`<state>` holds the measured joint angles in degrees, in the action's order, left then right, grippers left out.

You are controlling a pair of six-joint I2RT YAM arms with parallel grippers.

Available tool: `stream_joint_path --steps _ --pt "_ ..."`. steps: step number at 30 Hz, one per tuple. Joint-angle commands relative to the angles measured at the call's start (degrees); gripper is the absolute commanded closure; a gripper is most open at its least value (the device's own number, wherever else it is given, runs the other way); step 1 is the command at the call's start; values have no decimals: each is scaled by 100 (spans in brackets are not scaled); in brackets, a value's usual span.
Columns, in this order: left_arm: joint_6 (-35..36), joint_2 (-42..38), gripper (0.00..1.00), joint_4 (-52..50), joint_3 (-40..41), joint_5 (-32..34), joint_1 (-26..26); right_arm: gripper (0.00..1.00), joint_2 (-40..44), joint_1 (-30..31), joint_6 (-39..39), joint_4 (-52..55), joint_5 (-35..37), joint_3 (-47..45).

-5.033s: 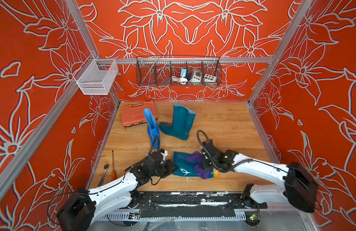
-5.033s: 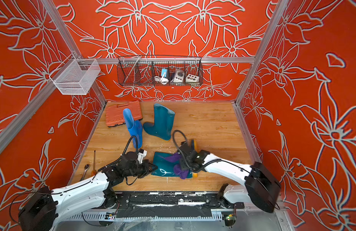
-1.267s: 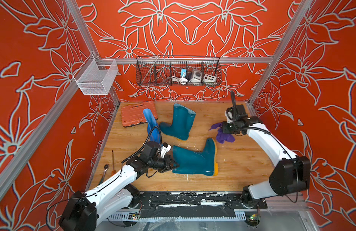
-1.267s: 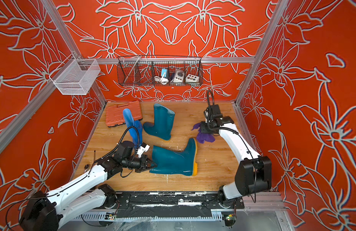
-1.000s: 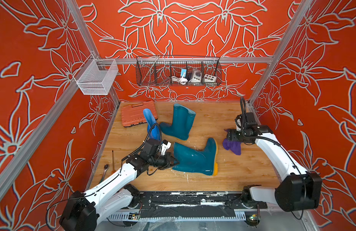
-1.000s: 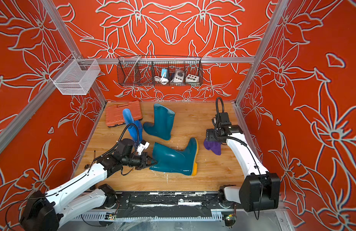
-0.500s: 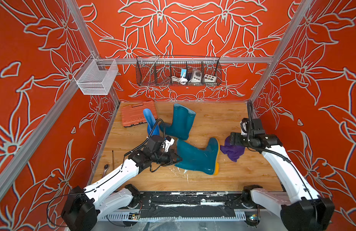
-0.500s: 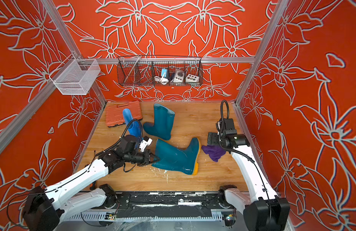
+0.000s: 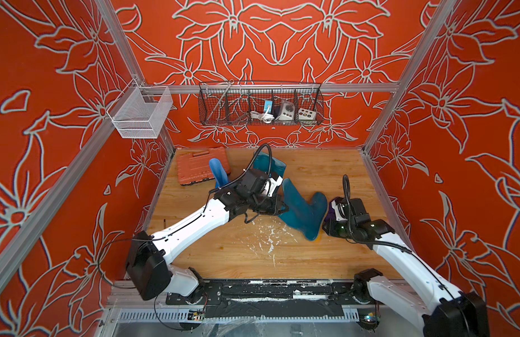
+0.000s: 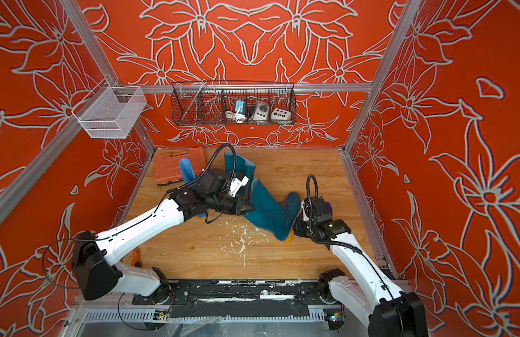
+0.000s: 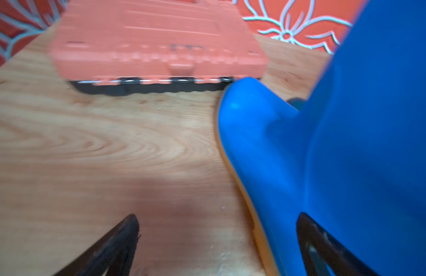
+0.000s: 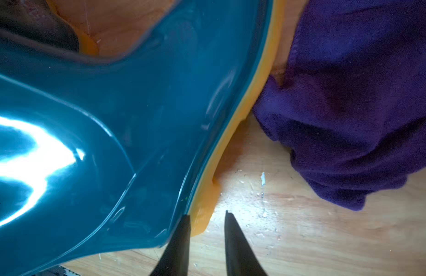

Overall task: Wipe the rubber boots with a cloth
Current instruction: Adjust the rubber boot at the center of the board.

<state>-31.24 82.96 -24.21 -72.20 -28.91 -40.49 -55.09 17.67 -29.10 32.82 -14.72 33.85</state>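
In both top views the left gripper (image 9: pixel 277 204) is hidden behind its wrist, clenched at the lying teal boot (image 9: pixel 304 208). The cloth (image 10: pixel 328 207) peeks past the right arm. In the right wrist view the right gripper (image 12: pixel 206 218) straddles the boot's orange heel, contact unclear; the purple cloth (image 12: pixel 355 107) lies bunched, free.

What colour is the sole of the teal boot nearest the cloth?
Orange-yellow sole, clearest in the right wrist view.

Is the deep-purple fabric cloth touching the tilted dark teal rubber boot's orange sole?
Touching: the right wrist view shows the purple cloth bunched against the teal boot's orange sole, no gap.
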Motion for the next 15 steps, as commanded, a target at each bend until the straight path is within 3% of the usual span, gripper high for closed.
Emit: stream_joint_path --steps 1,9,15 --pt "552 193 100 -108 -638 204 -111 75 -157 34 -40 -539 -45 -36" --pt "1102 814 100 -860 -1902 700 -187 78 -1097 6 122 -1058 87 322" --pt "1559 1304 100 -1324 -2615 1037 -200 81 -2050 8 127 -1456 -244 898"
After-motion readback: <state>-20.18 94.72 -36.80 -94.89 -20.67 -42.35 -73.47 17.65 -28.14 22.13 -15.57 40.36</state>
